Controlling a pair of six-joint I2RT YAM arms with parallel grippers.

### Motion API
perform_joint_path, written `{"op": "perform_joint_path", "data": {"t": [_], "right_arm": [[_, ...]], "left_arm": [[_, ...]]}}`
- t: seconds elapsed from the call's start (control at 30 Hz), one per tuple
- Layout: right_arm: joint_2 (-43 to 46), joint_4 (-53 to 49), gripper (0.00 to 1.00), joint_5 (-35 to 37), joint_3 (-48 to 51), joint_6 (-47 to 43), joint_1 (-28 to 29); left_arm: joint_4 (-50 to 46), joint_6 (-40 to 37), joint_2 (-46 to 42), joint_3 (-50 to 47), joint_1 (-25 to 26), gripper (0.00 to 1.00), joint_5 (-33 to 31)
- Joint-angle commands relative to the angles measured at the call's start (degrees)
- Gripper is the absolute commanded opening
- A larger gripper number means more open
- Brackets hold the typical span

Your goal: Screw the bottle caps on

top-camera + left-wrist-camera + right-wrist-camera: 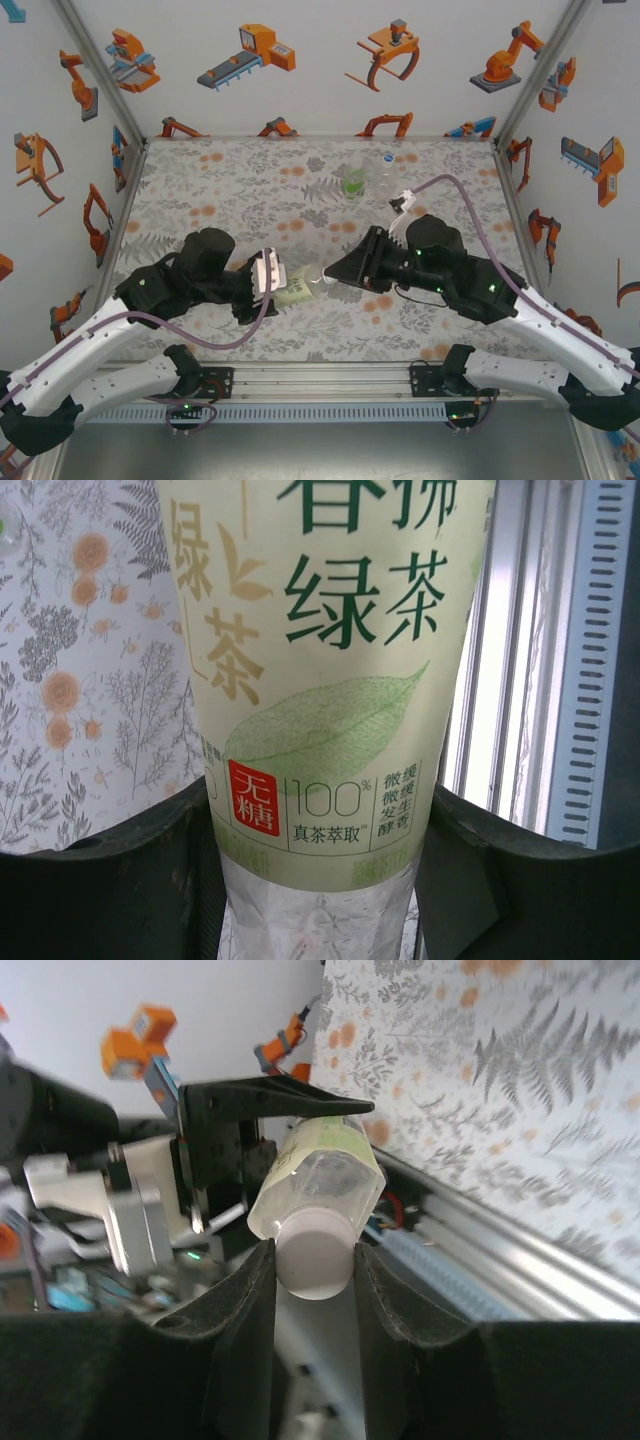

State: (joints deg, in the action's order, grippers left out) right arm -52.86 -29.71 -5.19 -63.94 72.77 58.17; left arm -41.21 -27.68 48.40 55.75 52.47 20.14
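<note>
My left gripper is shut on the pale yellow-green bottle, held lying sideways above the table's near middle. In the left wrist view its green-tea label stands between my black fingers. My right gripper meets the bottle's neck from the right. In the right wrist view that gripper is shut on a white bottle cap that sits on the mouth of the bottle. The bright green bottle and a colourless bottle stand at the back of the table.
The floral tabletop is walled by white panels with orange robot pictures. An aluminium rail runs along the near edge under both arm bases. A purple cable loops off the right arm.
</note>
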Motion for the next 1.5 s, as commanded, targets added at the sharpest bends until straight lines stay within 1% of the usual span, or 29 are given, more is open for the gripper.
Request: {"op": "perform_joint_path", "data": {"t": [0.0,0.07,0.1,0.13,0.17,0.23,0.3,0.33,0.4,0.47,0.6,0.67,0.73,0.8,0.93,0.97,1.03,1.17,1.37,1.47], "right_arm": [[-2.2,-0.4,0.0,0.8,0.4,17.3,0.2],[-3.2,-3.0,0.0,1.5,-2.2,14.1,0.2],[-3.8,-4.5,0.02,1.8,-3.6,12.2,0.2],[-4.2,-5.5,0.07,1.8,-4.8,10.5,0.1],[-4.7,-6.2,0.13,1.8,-6.1,7.8,0.1],[-5.3,-7.2,0.29,2.3,-8.8,2.2,0.0],[-5.5,-7.3,0.45,2.5,-11.4,-6.1,0.0],[-5.6,-7.2,0.5,2.4,-12.5,-9.8,0.1],[-5.3,-6.9,0.52,2.3,-14.2,-19.6,0.0],[-4.4,-3.9,0.52,0.7,-14.2,-29.9,0.0],[-1.4,4.7,0.53,-7.3,-11.6,-49.7,0.0],[-0.9,5.2,0.53,-12.7,-11.7,-60.9,0.0],[-0.9,2.8,0.54,-18.5,-12.7,-72.3,0.0],[-1.4,-2.0,0.53,-25.6,-14.7,-83.2,0.0],[-3.4,-10.3,0.53,-33.3,-18.6,-96.4,0.0],[-4.0,-12.0,0.53,-34.7,-19.3,-99.0,0.1],[-4.7,-13.3,0.52,-34.9,-20.0,-100.7,0.0],[-5.0,-12.3,0.48,-33.6,-20.0,-101.0,0.0],[-5.2,-12.0,0.46,-31.4,-19.4,-101.0,0.1],[-5.2,-11.5,0.43,-31.0,-19.3,-101.0,0.0]], "left_arm": [[7.9,-0.9,-0.2,0.7,0.3,0.0,1.5],[7.7,-0.9,-0.1,0.7,0.3,0.0,1.5],[7.3,-1.0,-0.1,0.8,0.3,0.0,1.5],[7.0,-1.1,-0.2,0.7,0.3,0.0,1.5],[6.7,-1.1,-0.3,0.8,0.3,0.0,1.5],[6.3,-1.0,-0.6,0.7,0.3,0.0,1.7],[6.1,-0.9,-0.9,0.6,0.3,0.0,2.1],[6.1,-0.9,-1.1,0.6,0.3,0.0,2.4],[5.9,-0.9,-1.1,0.6,0.3,0.0,3.7],[5.6,-1.2,-1.0,0.6,0.3,0.0,5.5],[5.3,-1.9,-0.5,0.9,0.3,0.0,10.7],[5.1,-1.7,-0.1,1.3,0.3,0.0,12.5],[4.3,-1.6,0.6,2.3,0.3,0.0,13.7],[2.2,-1.6,1.5,4.0,0.3,0.0,14.5],[-0.7,-2.1,2.3,5.5,0.3,0.0,15.7],[-0.9,-2.2,2.2,5.5,0.3,0.0,16.0],[-0.9,-2.2,2.0,5.4,0.3,0.0,16.6],[-0.9,-2.1,1.5,5.3,0.3,0.0,17.0],[-0.7,-2.0,1.5,5.5,0.2,0.0,17.8],[-0.2,-1.7,1.5,5.4,0.2,0.0,18.2]]}}
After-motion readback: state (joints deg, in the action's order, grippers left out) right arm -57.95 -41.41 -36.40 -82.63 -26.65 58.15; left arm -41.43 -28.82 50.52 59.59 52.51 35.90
